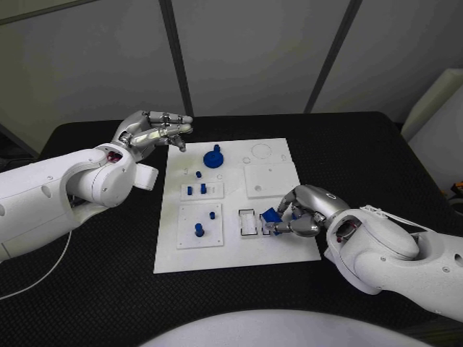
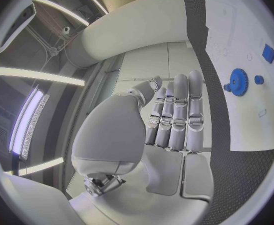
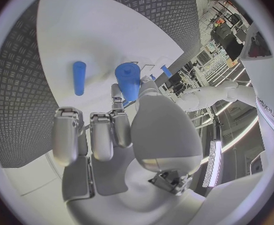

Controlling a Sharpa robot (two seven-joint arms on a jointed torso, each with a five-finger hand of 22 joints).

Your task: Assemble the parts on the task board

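Right hand [image 1: 302, 213] grips a small blue part [image 1: 270, 216] at the white board's [image 1: 278, 249] near right corner; best seat it squarely. Left hand [image 1: 153, 131] hovers, holding nothing, by the far left corner.

No lettering, numbers or labels can be read on the flat white plastic task board [image 1: 276, 244], on the small blue plastic parts [image 1: 215, 156] or on the black textured tabletop [image 1: 377, 144]. In the right wrist view, a line of dark printed letters runs along the smooth white arm casing at the far right rim, but it is too small and bent to make out. A small oval mark shows on the back of the right silver hand.
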